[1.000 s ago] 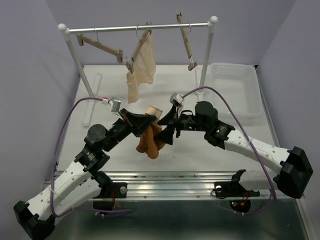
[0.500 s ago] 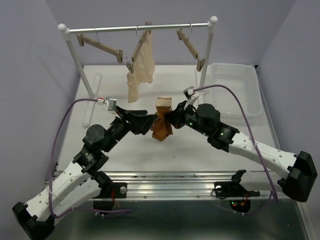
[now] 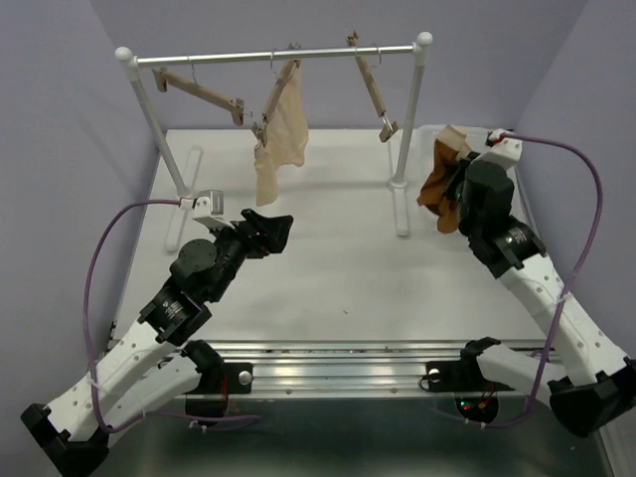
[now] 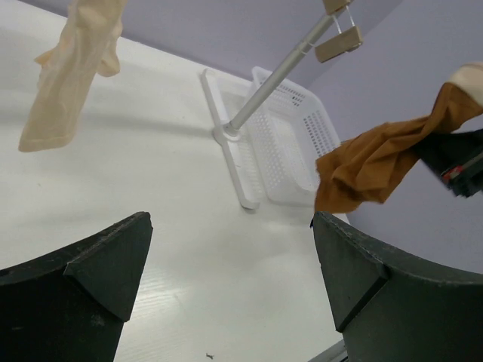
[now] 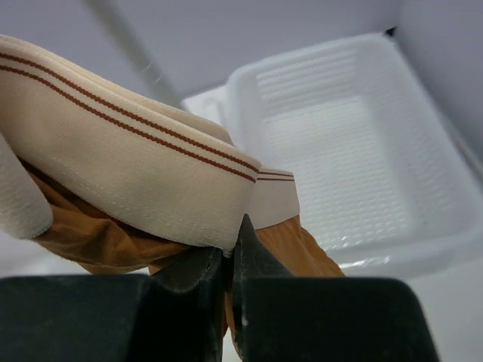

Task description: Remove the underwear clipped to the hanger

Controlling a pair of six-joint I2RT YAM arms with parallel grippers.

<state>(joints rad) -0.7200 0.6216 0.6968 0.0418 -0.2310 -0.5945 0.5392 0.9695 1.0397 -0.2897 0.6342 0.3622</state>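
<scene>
Right tool [image 5: 230, 260]: your jaws are pinched tight on the rust-brown underwear [image 3: 437, 187], just below its cream striped waistband.
Underwear: hangs in the air at the right of the top view, beside the white basket [image 3: 497, 221].
Hanger [image 3: 372, 87]: tilted on the rail [image 3: 248, 58], upper middle, well apart from the underwear.
Left tool [image 3: 270, 229]: your jaws are wide apart, holding nothing, above the tabletop [image 3: 338, 268].

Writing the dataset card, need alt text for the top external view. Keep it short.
The right gripper holds the rust-brown underwear aloft by the white basket at far right. The left gripper hangs open over the table. Behind, a rack carries three wooden hangers, the middle one with cream underwear clipped on.
</scene>
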